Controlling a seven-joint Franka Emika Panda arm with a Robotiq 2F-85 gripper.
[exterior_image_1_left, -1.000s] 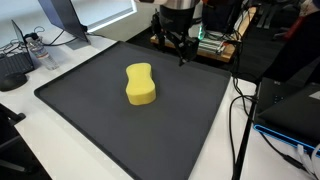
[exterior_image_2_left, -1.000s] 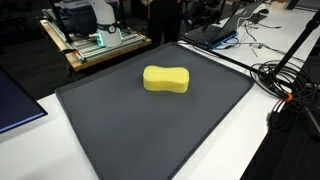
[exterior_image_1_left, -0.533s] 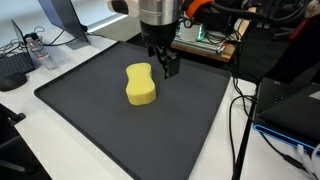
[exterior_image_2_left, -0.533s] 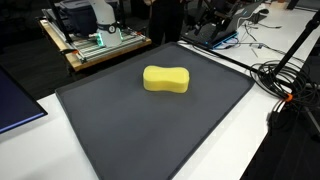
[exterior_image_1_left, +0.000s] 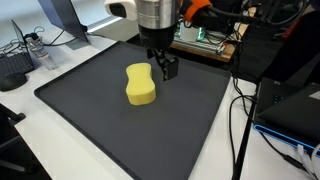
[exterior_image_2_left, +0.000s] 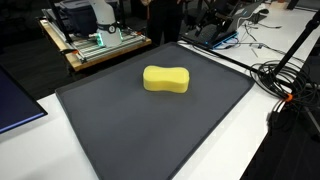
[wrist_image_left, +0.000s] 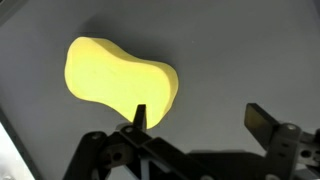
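Left side, in an exterior view: white tabletop (exterior_image_1_left: 50, 150) with a dark keyboard-like unit (exterior_image_1_left: 12, 70) near its left edge and a monitor foot (exterior_image_1_left: 62, 22) toward the far left corner.

A dark grey mat (exterior_image_1_left: 120, 130) covers most of the tabletop and is seen in both exterior views (exterior_image_2_left: 150, 130).

A yellow sponge (exterior_image_1_left: 141, 85) with a pinched waist lies flat on the mat. It sits roughly midway between the mat's left and right edges and somewhat nearer the far edge than the near one. It is the only loose item on the mat. From the opposite side (exterior_image_2_left: 166, 79) it sits just beyond the mat's middle, long axis across the picture.

The gripper (exterior_image_1_left: 163, 70) hangs from the arm just beside the sponge's far end, on the side toward the mat's far edge. Its jaws are spread wide and point down, with nothing between them.

In the wrist view, the sponge (wrist_image_left: 118, 82) fills the upper left and the gripper (wrist_image_left: 200, 120) comes in from the bottom. One finger (wrist_image_left: 140, 116) lines up with the sponge's rim, and the opposite finger (wrist_image_left: 262, 120) stands over bare mat, well apart from the sponge. Cannot tell whether the first finger touches the sponge.

Right side: black cables (exterior_image_1_left: 240, 110) trail down along the mat's right edge. A white object with green parts sits beyond the far edge behind the arm.
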